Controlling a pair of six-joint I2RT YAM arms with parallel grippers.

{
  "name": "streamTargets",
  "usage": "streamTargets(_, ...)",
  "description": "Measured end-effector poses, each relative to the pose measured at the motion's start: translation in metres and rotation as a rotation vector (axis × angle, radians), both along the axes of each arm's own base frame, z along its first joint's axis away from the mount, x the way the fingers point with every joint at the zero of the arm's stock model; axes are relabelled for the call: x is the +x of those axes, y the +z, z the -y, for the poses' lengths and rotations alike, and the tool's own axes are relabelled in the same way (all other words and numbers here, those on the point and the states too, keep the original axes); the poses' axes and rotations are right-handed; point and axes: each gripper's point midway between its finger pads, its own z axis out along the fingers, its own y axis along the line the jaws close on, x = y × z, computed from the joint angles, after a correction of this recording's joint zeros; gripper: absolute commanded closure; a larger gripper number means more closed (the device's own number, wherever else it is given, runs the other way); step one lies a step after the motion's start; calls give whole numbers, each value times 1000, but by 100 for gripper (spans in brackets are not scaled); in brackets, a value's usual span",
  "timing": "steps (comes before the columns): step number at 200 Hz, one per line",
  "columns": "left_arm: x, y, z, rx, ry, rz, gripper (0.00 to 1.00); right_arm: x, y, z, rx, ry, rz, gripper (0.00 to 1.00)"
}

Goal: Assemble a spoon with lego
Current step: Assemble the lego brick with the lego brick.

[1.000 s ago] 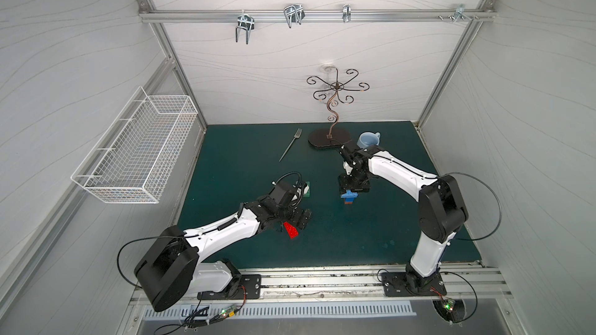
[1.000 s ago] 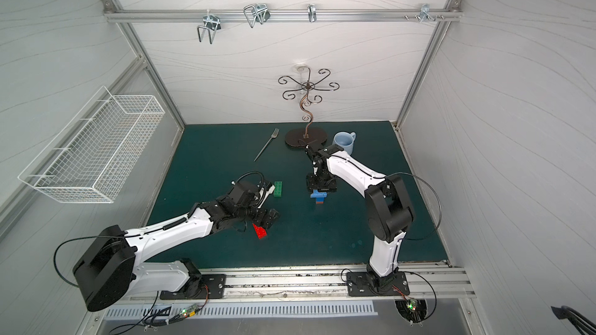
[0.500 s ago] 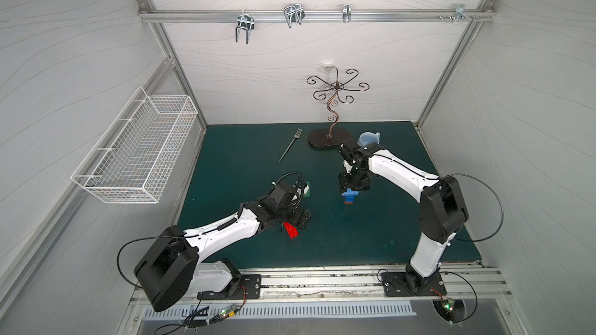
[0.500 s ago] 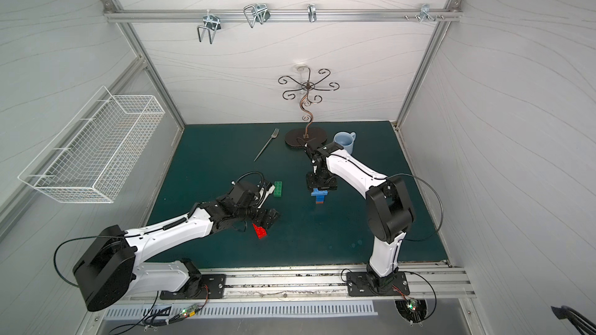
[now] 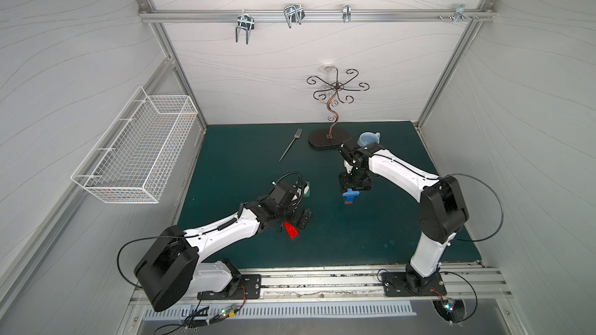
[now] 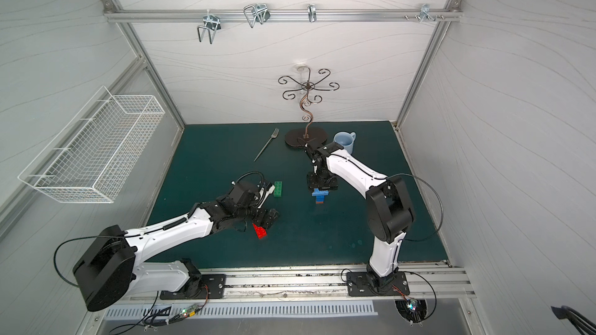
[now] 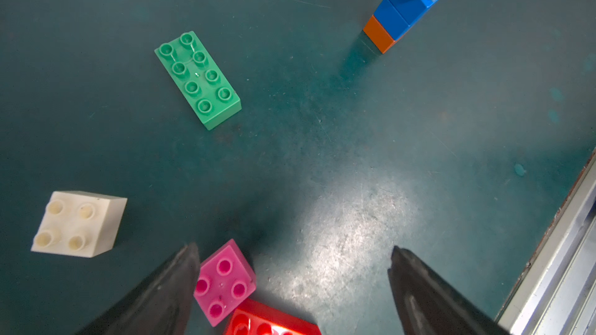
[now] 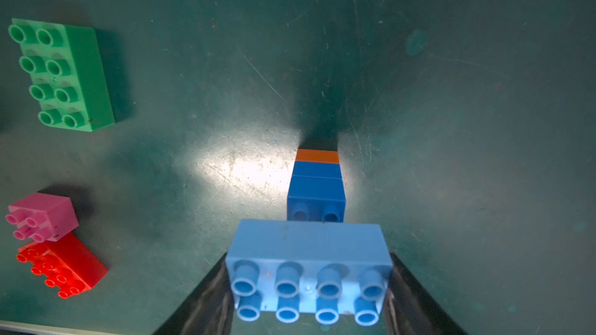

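Nothing moved; right pincer clamps light-blue brick.

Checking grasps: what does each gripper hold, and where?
Right gripper clamps the light blue brick by its two short ends; left gripper is open, holding nothing.

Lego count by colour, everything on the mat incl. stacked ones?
green brick: 1
light blue brick: 1
blue bricks: 2
orange brick: 1
pink brick: 1
red brick: 1
cream brick: 1
Total: 8
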Motion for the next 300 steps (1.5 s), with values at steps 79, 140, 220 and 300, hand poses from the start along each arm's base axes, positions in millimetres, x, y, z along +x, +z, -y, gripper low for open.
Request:
streamTargets(79,0,0,0,-1,2,-1,3,1,-6,0,-1,-1,-5,37)
streamTargets(140,0,0,0,-3,9,-5,3,2,-13,0,5,-5,-12,38)
streamTargets(220,1,0,-1,-1,12,-2,3,1,-14,-1,4,31,-11,38)
streamTargets(300,1,0,-1,1,13,-1,3,1,-15,-1,11,60,-15,38)
